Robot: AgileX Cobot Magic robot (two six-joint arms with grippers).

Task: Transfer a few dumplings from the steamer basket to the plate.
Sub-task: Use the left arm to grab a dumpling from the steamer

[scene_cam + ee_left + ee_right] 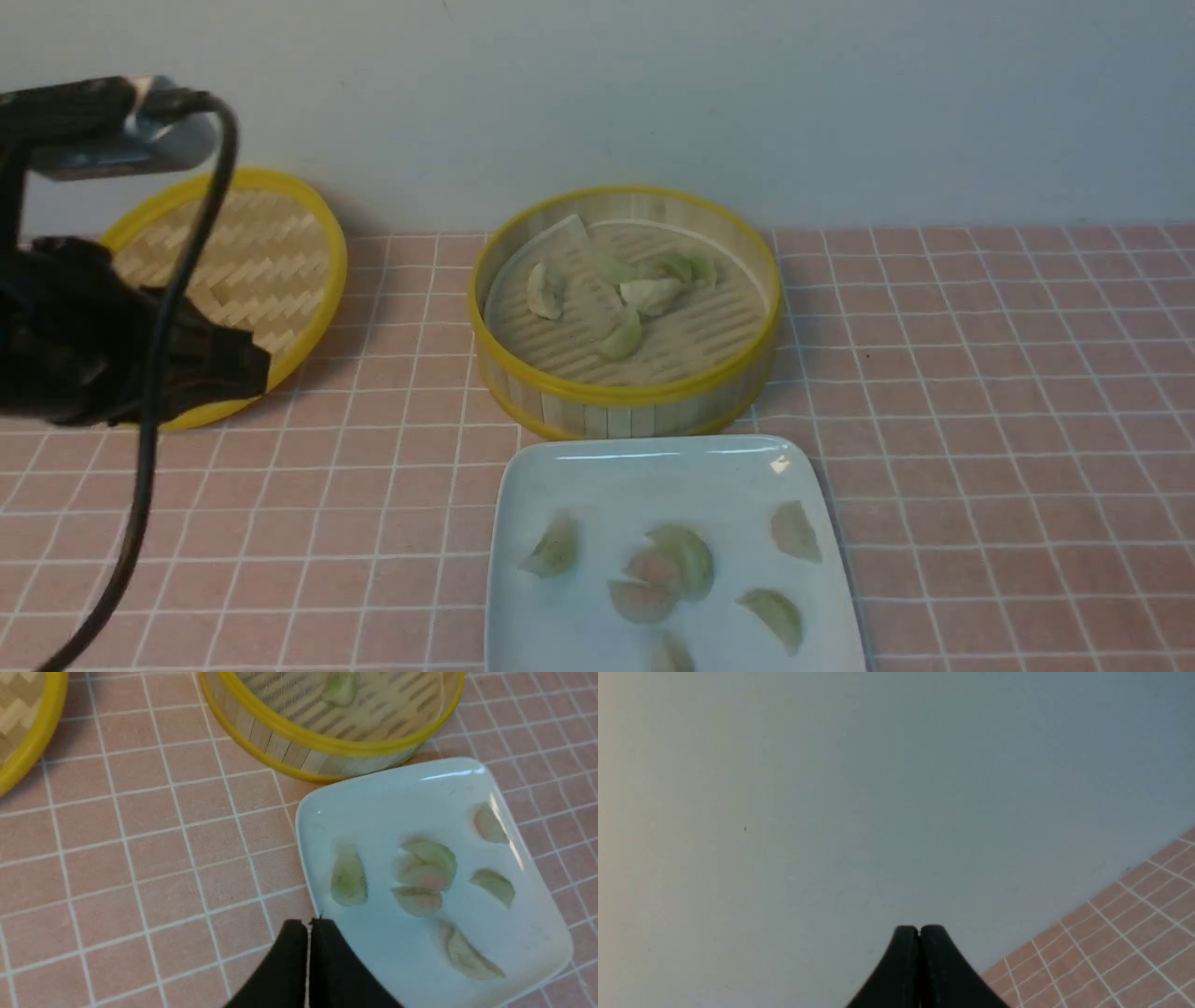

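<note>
Pink white-grouted tile tabletop (pixel 980 373), pale wall (pixel 747 93) behind, perhaps grey-blue, left pincer (pixel 309 926), right pincer (pixel 919 931) both closed

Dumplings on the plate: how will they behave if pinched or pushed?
Probably soft and floppy: the dumplings look thin and translucent. Likely to slide: the plate is glossy. The overlapping middle ones may stick together.

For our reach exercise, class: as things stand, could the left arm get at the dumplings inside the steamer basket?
Probably yes: the steamer basket is uncovered, its lid set aside, nothing over the dumplings. The left gripper is shut and would need opening first.
</note>
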